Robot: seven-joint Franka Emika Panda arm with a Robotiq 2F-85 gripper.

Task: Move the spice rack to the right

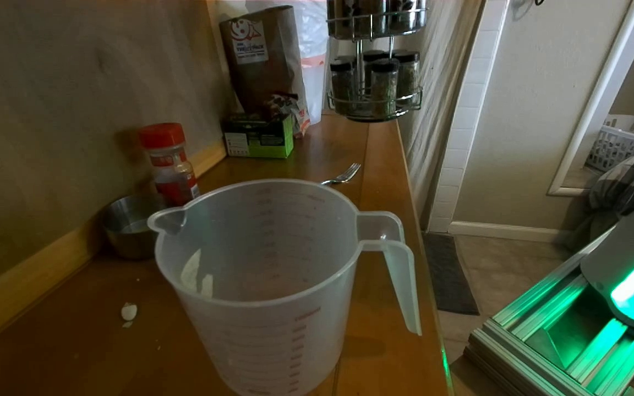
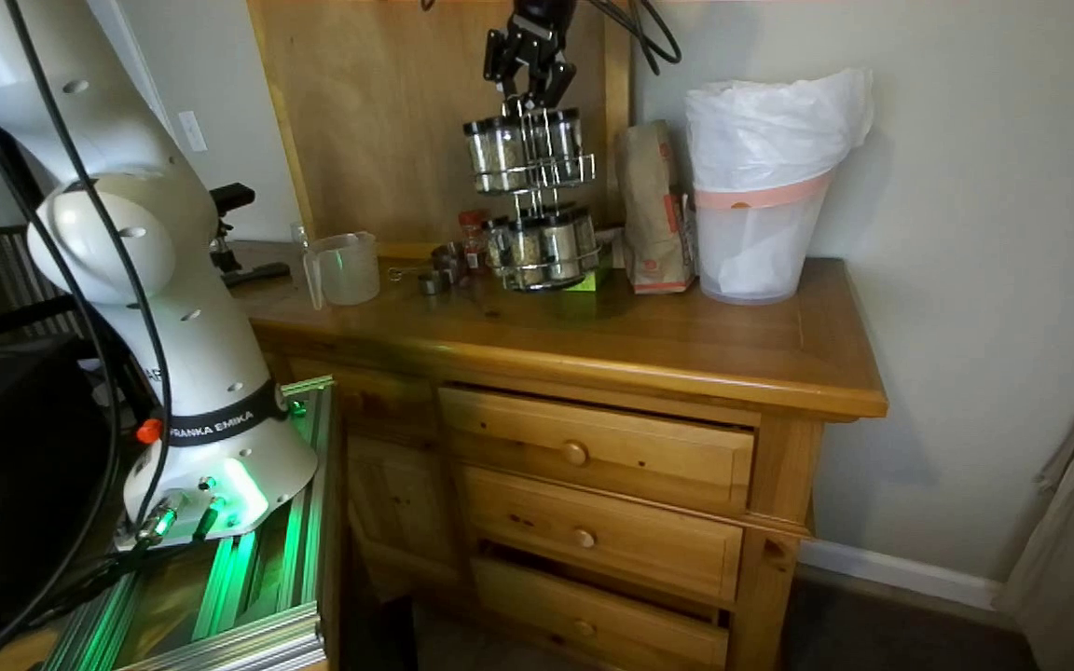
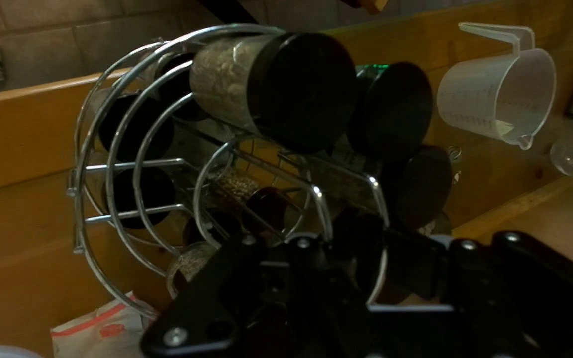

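The spice rack, a two-tier round wire carousel of small glass jars with dark lids, shows in both exterior views [image 1: 384,88] [image 2: 537,174] and fills much of the wrist view [image 3: 301,92]. It hangs slightly tilted, its base seeming to be above the wooden counter. My gripper [image 2: 530,97] is at the top of the rack. In the wrist view the gripper's fingers [image 3: 358,258] are closed on the wire loops of the top handle. The gripper is out of view in an exterior view, where the rack's upper part is cut off.
A translucent measuring jug [image 1: 278,330] [image 2: 351,270] stands on the counter. Near the back wall are a red-lidded jar [image 1: 171,165], a metal cup [image 1: 130,231], a green box [image 1: 273,137] and a brown paper bag [image 2: 654,205]. A white-lined bin [image 2: 761,233] stands beside the bag.
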